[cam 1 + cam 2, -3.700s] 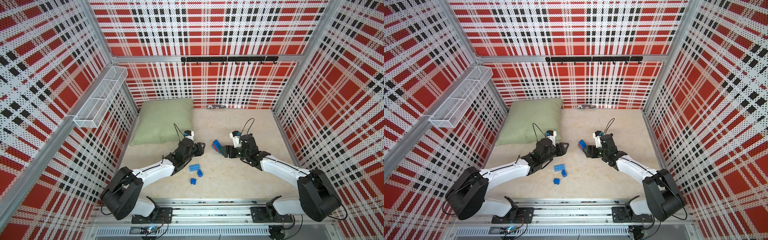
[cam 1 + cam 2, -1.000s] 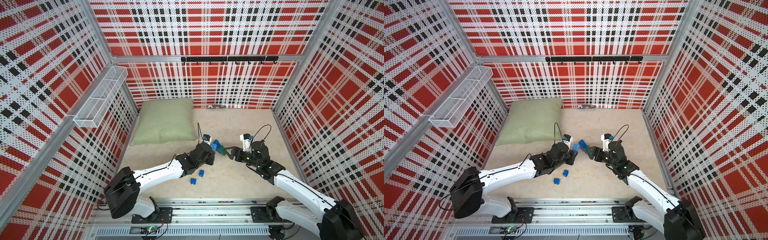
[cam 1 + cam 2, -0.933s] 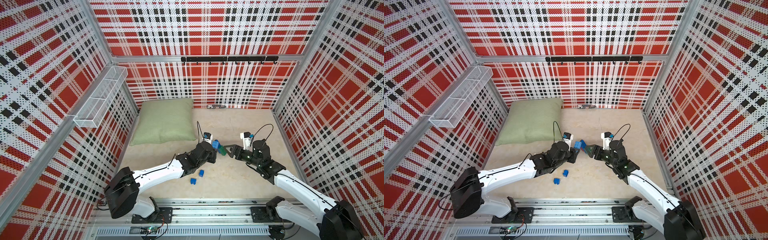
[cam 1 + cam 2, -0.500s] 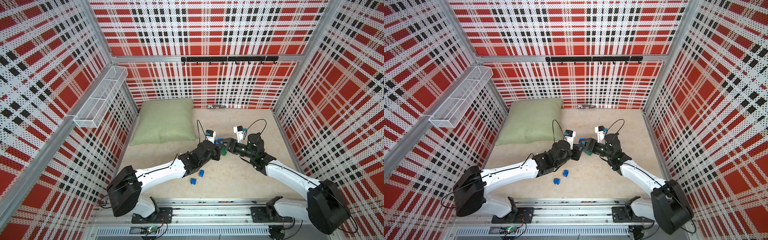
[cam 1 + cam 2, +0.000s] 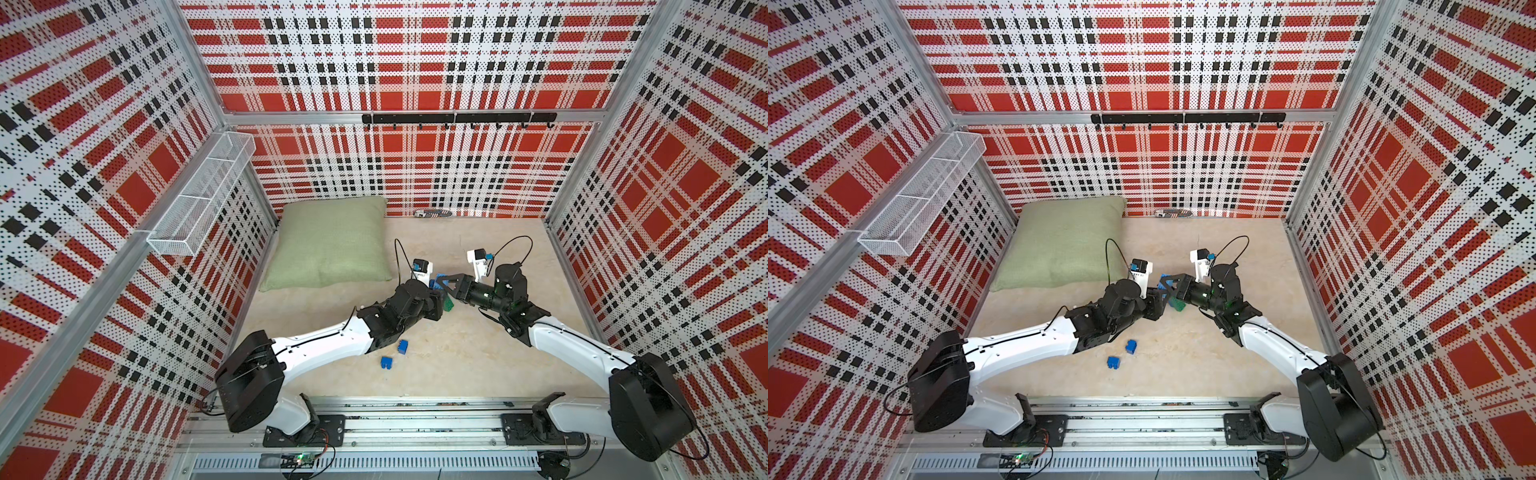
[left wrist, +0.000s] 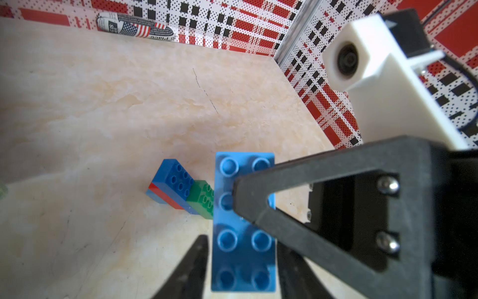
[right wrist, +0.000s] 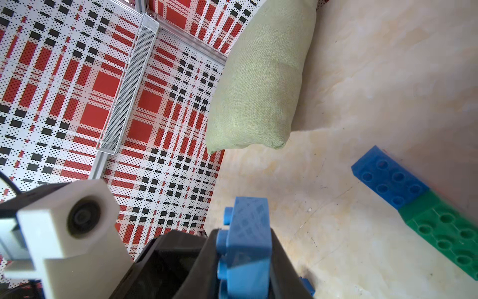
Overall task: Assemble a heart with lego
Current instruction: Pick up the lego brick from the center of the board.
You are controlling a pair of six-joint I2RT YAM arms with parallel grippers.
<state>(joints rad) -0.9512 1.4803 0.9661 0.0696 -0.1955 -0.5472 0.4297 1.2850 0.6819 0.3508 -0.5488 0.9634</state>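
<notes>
In both top views my two grippers meet at mid-table. A light blue lego brick (image 6: 243, 222) stands on edge between them. My right gripper (image 7: 243, 248) is shut on the brick (image 7: 248, 233), and one of its fingers (image 6: 297, 186) crosses the studded face. My left gripper (image 6: 241, 243) is open around the brick's lower end, with a gap showing beside one finger (image 6: 194, 264). The heart (image 6: 181, 189), a joined cluster of blue, red and green bricks, lies on the table just past the grippers (image 5: 449, 306) (image 7: 413, 204). Left gripper (image 5: 439, 297), right gripper (image 5: 445, 286).
Two loose dark blue bricks (image 5: 402, 347) (image 5: 386, 362) lie near the left forearm. A green pillow (image 5: 332, 245) fills the back left. A rolled newspaper (image 5: 434, 213) rests against the back wall. A wire basket (image 5: 199, 195) hangs on the left wall.
My right gripper swung in towards the left one and shut on the light blue brick. The left jaws, shut on that brick before, have spread apart.
</notes>
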